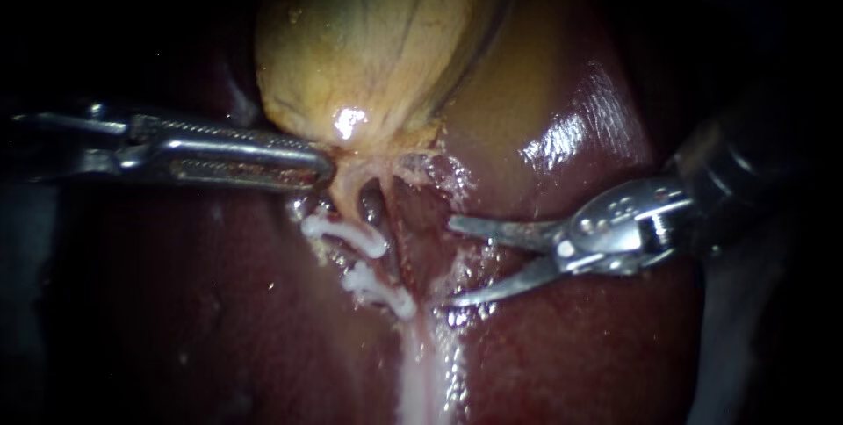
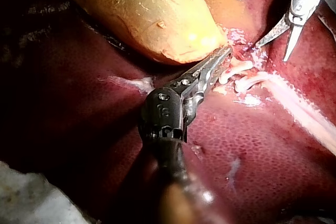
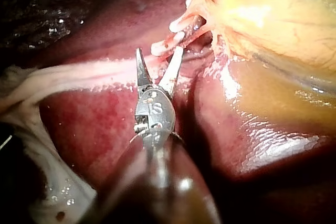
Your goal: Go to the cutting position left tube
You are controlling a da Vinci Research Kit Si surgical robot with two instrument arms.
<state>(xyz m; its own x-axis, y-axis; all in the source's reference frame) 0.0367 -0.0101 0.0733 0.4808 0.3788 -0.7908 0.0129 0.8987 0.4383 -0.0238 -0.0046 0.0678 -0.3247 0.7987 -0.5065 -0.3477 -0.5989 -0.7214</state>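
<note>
1. My left instrument [image 1: 327, 170] reached in level, its jaws clamped on the neck of the gallbladder [image 1: 369, 39].
2. The left tube [image 1: 349, 201] ran downward from that neck, with white clips [image 1: 351, 234] on it.
3. My right instrument [image 1: 450, 262] held nothing, its jaws spread. The tube lay to the left of their tips, apart and roughly crosswise to them.

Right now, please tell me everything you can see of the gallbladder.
The gallbladder is a yellowish-tan, smooth, wet sac with thin dark streaks and a bright glint. It lies on the dark red liver, narrowing to a pale neck beside the white clips. The left instrument grips that neck; the right instrument is apart from it.
</note>
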